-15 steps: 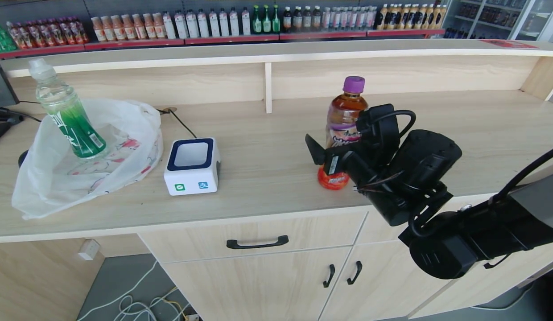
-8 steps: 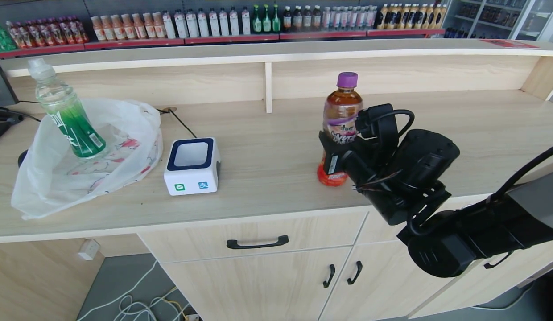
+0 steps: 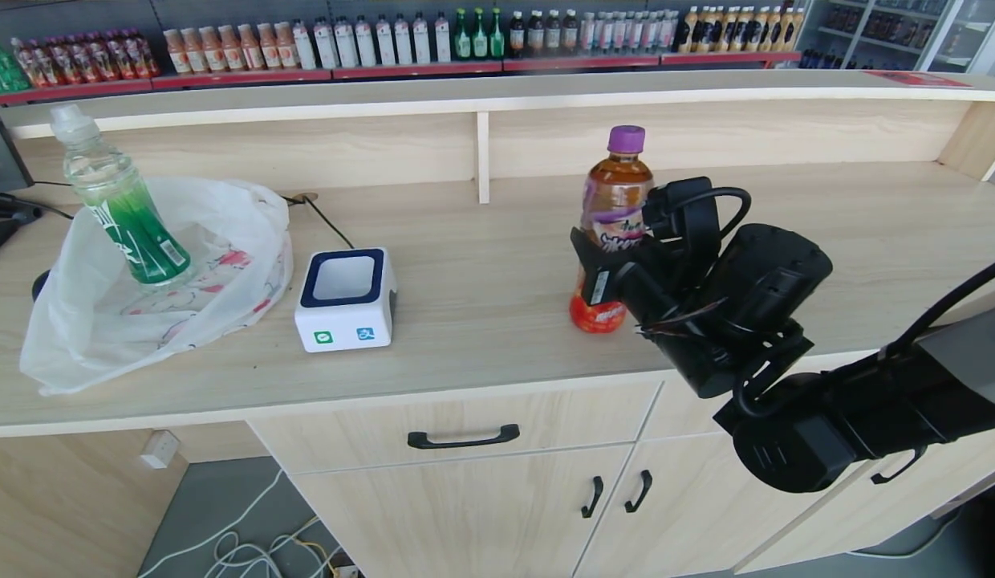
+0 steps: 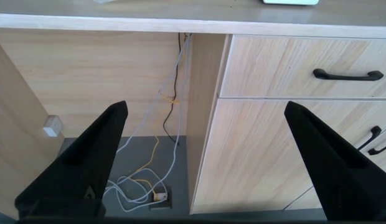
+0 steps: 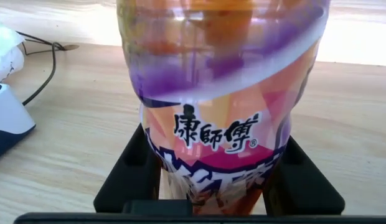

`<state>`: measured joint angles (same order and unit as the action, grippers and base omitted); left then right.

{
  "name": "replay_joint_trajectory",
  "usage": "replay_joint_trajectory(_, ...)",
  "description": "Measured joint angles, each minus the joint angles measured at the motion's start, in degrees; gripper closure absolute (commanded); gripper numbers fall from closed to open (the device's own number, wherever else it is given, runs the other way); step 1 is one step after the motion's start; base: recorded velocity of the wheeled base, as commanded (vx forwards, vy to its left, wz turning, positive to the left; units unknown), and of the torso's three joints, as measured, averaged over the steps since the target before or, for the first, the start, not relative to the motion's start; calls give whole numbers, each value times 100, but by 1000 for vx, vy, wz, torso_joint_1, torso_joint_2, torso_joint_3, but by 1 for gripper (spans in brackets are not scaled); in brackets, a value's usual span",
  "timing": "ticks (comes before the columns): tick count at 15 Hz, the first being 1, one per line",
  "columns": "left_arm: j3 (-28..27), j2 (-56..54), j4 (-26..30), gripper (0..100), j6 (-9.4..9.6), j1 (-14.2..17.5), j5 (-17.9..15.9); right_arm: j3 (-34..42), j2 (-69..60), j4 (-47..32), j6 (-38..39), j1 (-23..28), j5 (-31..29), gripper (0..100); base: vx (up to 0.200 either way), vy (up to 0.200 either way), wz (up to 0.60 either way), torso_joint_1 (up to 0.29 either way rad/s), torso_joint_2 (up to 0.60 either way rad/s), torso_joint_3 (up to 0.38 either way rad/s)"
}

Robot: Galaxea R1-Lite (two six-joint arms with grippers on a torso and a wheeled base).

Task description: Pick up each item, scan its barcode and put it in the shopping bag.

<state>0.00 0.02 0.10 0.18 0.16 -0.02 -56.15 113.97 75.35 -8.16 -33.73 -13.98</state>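
The right gripper (image 3: pixel 608 261) is clamped on the lower body of the upright purple-capped tea bottle (image 3: pixel 615 189), on the right part of the wooden counter (image 3: pixel 481 273); whether the bottle base touches the counter cannot be told. The white scanner (image 3: pixel 345 299) stands between this bottle and the shopping bag (image 3: pixel 96 329) at the left end, in which a green-labelled bottle (image 3: pixel 124 213) leans. The left gripper (image 4: pixel 205 165) hangs below the counter edge before the cabinet drawer (image 4: pixel 292 62), its fingers wide apart, above floor cables (image 4: pixel 140 186).
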Motion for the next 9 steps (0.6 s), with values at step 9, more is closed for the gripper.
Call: replay_joint_trajectory(9,0,0,0,0,0,0,-2,401,-606,35,-29,-22,-207,100,0,0,0,0,0,0)
